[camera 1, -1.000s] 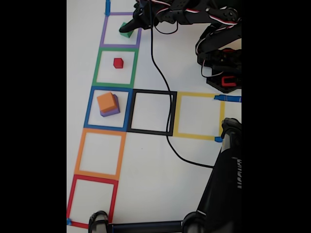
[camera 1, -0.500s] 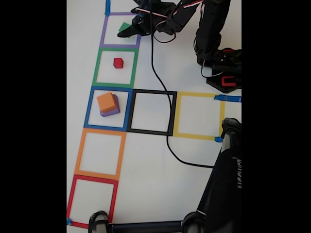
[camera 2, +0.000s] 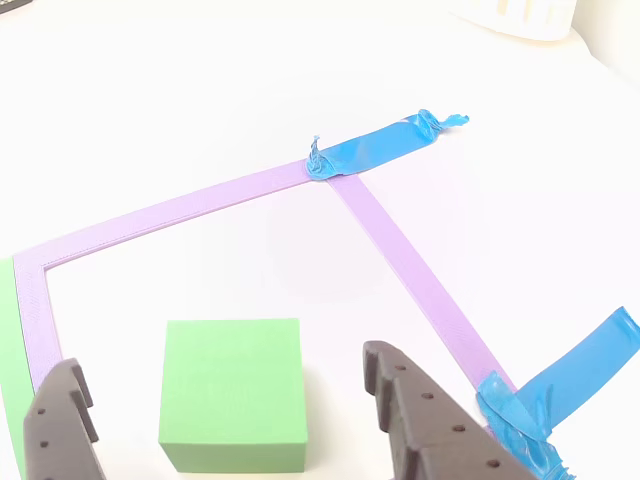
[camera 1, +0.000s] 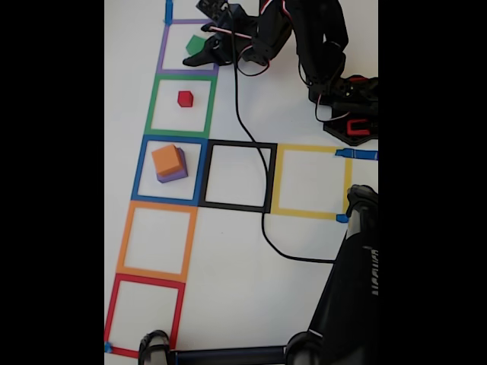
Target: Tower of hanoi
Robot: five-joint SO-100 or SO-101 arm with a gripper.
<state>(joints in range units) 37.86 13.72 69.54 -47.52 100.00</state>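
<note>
Tower-of-Hanoi cubes sit on a white surface [camera 1: 236,304] marked with a column of tape-outlined squares down the left side of the fixed view. Furthest left in that view, the orange cube [camera 1: 166,158] rests on top of the purple cube [camera 1: 174,174], and this pair stands inside the blue tape square [camera 1: 138,171]. Slightly right and higher, the small red cube [camera 1: 185,98] stands alone inside the green tape square [camera 1: 152,106]. Above it, the green cube [camera 1: 196,45] lies inside the purple tape square [camera 1: 163,53], at the top of the column.

The end effector [camera 1: 207,48] of the black arm [camera 1: 312,38] reaches in from the right and sits at the green cube's right edge. In the other view, the green cube [camera 2: 232,392] rests flat on the surface with the two dark fingers [camera 2: 410,410] spread on either side of it, one at its left and one at its right. The jaws are open; whether either finger touches the cube is hard to judge, though a gap seems visible on both sides. Purple tape [camera 2: 400,265] runs behind and to the right of the cube, with crumpled blue tape [camera 2: 380,145] at its far corner.

Right of the blue square in the fixed view are a black tape square [camera 1: 270,179] and a yellow tape square [camera 1: 312,148]. A black cable [camera 1: 242,114] trails down from the arm across the surface.
</note>
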